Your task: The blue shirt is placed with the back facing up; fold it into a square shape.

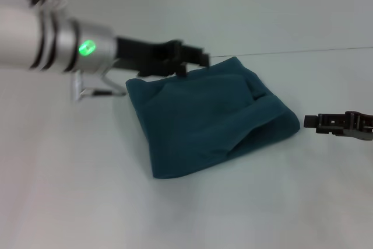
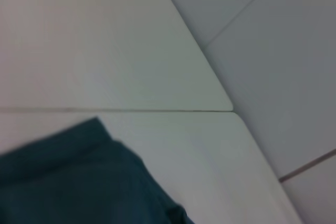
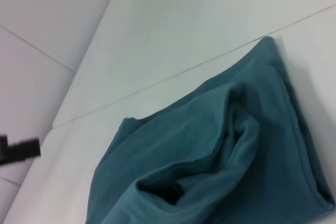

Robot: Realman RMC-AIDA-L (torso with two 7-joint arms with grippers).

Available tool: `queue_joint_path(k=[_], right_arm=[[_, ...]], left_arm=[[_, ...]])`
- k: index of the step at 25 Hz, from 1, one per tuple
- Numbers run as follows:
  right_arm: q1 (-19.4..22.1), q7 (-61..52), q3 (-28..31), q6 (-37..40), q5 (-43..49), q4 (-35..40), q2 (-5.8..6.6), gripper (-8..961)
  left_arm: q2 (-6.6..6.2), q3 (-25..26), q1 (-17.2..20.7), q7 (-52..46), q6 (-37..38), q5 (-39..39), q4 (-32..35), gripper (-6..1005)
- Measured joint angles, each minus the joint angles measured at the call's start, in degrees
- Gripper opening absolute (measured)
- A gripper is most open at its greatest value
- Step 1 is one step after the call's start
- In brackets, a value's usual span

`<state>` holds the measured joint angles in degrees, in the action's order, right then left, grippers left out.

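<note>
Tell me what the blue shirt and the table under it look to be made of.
The blue shirt looks like soft, matte knit fabric, probably cotton: it slumps in rounded folds with no shine. The table looks like a smooth, hard white panel, perhaps laminate, with thin seam lines between sections.

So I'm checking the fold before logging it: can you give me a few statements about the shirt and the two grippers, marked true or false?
1. The blue shirt lies folded into a compact, roughly square bundle on the table. True.
2. White letters show on the shirt's upper side. False: only plain blue cloth shows.
3. The left gripper is at the shirt's far edge. True.
4. The right gripper is clamped on the shirt. False: it sits beside the shirt's right edge, apart from it.
5. The top layer lies perfectly flat. False: it bulges, with an open pocket at the right edge.
</note>
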<state>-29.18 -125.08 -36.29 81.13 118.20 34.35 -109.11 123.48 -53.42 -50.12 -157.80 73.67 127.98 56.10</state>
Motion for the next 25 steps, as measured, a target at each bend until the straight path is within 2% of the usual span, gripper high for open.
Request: queue_joint_path(k=[3,5,9,12,14,16,19,25], right_arm=[[-0.9,-0.9,0.0,1.0,1.3,0.5,0.51,625],[-1.6,-1.3,0.1,2.5,1.5,0.5,1.18,625],[-4.0,-5.1,0.7,5.9,1.2,1.8,4.17,630],[-6.9,-11.3,0.6,6.5,2.2,4.1,6.53,633],[-9.5,-15.9,0.7,6.7,4.3,6.1,7.40,634],[-12.0,-19.9,0.8,6.7,7.2,8.5,7.45,635],[-16.3,-24.7,0.2,6.9,12.9,10.3,6.71,633],[-24.6,-28.4,-3.1,8.0,26.1,9.6,3.62,628]], left_arm=[[-0.31,3.9,5.0,2.4,4.2,-2.9,-0.8,589],[-0.04,7.1,7.9,4.0,7.2,-3.1,-0.8,589],[0.42,11.9,11.7,7.8,11.3,-4.9,-0.6,590],[0.45,12.8,13.7,9.9,12.8,-6.0,-0.4,590],[0.45,13.0,14.2,10.9,13.6,-6.1,-0.3,590],[0.45,13.2,14.4,11.8,14.3,-6.1,-0.3,590],[0.45,13.7,14.6,13.1,14.7,-5.9,-0.4,590],[0.40,14.9,14.9,14.7,14.8,-5.5,-0.5,589]])
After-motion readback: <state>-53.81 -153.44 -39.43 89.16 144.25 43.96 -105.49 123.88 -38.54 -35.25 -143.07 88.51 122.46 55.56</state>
